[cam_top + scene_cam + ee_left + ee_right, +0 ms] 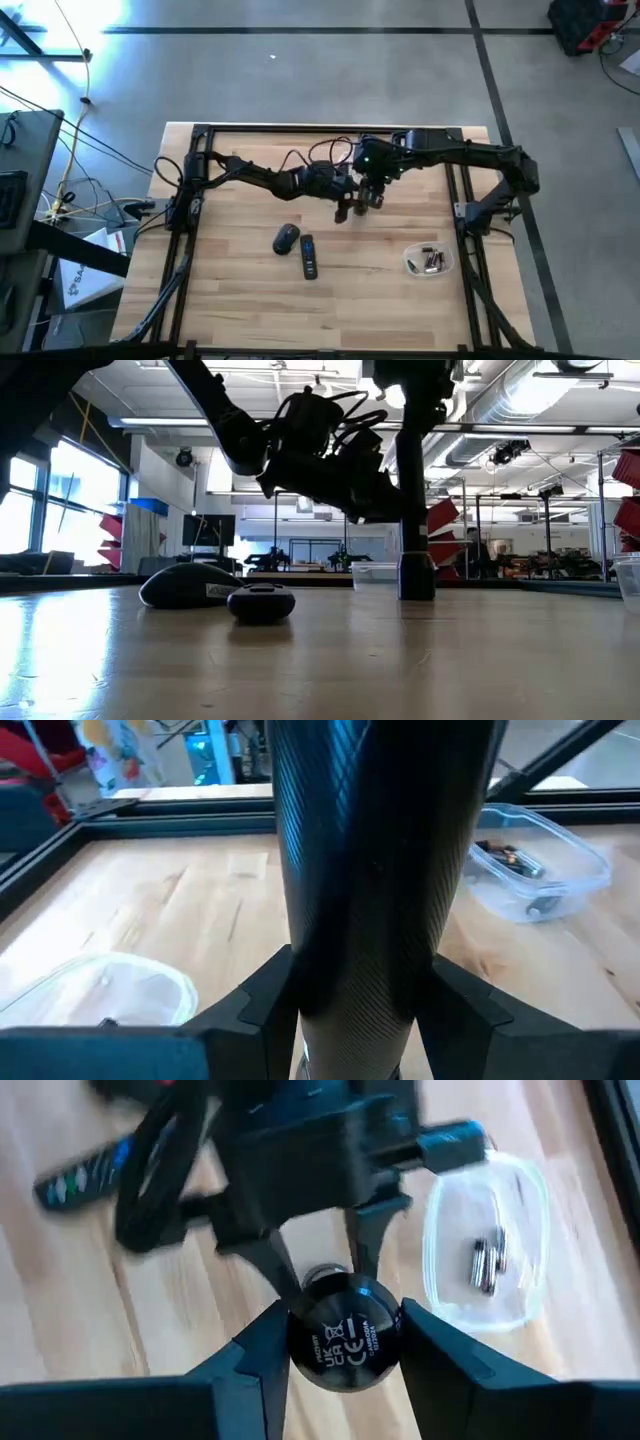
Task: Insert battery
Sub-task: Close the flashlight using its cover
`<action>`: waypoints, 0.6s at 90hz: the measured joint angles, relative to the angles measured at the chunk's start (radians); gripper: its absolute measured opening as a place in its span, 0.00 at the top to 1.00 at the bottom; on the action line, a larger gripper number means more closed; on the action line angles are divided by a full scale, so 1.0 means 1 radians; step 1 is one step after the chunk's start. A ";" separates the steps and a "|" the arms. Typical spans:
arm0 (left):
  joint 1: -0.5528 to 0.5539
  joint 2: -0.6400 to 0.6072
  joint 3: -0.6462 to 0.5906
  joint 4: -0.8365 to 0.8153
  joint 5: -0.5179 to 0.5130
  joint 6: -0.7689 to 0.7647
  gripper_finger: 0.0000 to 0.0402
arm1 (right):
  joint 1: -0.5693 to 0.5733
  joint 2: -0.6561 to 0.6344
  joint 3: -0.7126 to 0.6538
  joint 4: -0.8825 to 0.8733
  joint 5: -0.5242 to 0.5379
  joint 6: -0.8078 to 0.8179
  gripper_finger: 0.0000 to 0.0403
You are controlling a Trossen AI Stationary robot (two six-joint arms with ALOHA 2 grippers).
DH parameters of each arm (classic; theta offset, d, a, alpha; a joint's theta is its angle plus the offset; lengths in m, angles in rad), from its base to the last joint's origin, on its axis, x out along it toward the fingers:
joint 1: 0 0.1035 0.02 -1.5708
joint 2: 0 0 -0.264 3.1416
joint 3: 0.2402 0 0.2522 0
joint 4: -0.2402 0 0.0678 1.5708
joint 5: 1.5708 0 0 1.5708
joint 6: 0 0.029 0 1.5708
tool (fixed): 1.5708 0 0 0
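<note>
A black flashlight point(370, 870), a long tube with a woven pattern, is held between both grippers over the middle of the table. My left gripper point(350, 1020) and my right gripper point(345, 1330) are each shut on it. Its round end point(345, 1342), printed with marks, faces the right wrist camera. In the low view the tube point(415, 510) stands upright, its lower end close to the tabletop. Loose batteries point(488, 1258) lie in a clear tub point(430, 261) at the near right. My left gripper pinches the flashlight's body point(350, 970) between its two fingers, which lie across the tube and come level from the table's left. The tube stands upright in the hold. My right gripper pinches the marked end point(300, 1342) between its two fingers from above, pointing down. I cannot tell whether the lower end touches the table.
A dark computer mouse point(286, 238) and a black remote control point(309, 256) lie near the table's middle, left of the grippers. A clear plastic piece point(110, 985) shows low in the left wrist view. Black frame rails point(190, 180) run along the table's sides.
</note>
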 joint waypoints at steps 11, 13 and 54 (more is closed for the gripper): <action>0.001 0.000 0.000 -0.001 -0.005 -0.012 0.66 | 0.007 0.002 -0.002 0.027 0.045 0.193 0.69; 0.002 0.000 0.000 0.000 -0.005 -0.011 0.66 | 0.008 0.000 -0.003 0.033 0.050 0.216 0.69; 0.008 0.000 0.005 -0.034 0.094 0.063 0.66 | 0.018 -0.004 0.164 -0.143 -0.018 -0.187 0.44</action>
